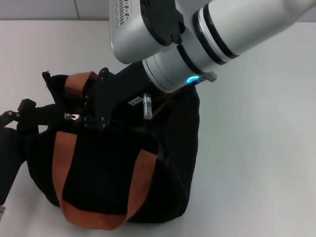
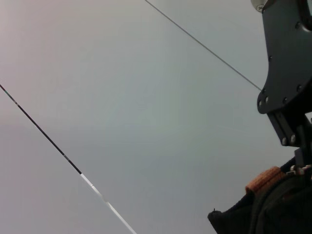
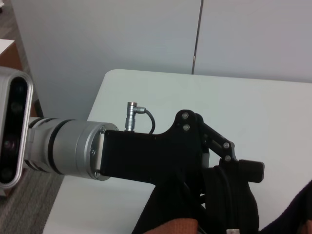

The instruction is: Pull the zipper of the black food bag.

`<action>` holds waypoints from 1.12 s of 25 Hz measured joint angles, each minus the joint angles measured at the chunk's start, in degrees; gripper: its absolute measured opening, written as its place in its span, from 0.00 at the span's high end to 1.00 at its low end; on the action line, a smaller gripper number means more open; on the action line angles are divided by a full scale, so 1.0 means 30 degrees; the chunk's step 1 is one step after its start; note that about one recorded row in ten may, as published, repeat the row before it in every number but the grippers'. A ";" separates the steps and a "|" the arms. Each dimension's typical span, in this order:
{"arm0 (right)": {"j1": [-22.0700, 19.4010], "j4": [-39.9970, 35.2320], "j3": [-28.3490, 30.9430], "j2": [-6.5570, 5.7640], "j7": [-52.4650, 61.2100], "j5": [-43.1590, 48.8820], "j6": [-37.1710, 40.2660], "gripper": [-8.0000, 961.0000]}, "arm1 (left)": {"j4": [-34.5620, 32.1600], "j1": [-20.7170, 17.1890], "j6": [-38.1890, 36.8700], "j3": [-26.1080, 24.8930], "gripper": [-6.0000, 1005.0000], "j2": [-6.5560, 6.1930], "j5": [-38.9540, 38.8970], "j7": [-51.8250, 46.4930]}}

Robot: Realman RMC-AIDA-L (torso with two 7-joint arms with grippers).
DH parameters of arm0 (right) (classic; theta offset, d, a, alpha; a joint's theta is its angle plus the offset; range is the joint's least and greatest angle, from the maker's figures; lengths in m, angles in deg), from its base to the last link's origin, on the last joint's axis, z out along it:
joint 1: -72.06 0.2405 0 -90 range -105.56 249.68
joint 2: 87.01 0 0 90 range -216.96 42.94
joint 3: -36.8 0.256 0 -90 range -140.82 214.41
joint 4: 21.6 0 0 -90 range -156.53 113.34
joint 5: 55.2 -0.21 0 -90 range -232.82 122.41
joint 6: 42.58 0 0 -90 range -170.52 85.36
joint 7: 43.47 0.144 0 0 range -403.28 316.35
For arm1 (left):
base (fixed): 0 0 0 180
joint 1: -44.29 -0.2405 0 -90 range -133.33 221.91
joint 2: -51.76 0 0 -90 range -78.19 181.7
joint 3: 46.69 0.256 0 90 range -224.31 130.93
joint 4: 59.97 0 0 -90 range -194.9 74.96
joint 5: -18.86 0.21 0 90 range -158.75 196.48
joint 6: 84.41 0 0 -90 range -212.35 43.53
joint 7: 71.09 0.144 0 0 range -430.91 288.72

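both grippers (image 1: 96,116) low, close together

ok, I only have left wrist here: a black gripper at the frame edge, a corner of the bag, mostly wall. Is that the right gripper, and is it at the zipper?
Observer: Yes. On head view the right gripper is over the top of the black food bag, with the zipper just to its left.
Operator: Where's my own gripper?
Observer: The left gripper is at the bag's left end, against the black fabric.
Operator: Handles in the way?
Observer: One orange handle hangs down the front face, away from the top.
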 joint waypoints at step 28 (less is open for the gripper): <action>0.0312 -0.0164 0.1161 0.0000 0.1551 0.1400 0.1390 0.99 | -0.0072 0.0087 -0.0497 0.0250 0.99 0.0000 0.0003 -0.0005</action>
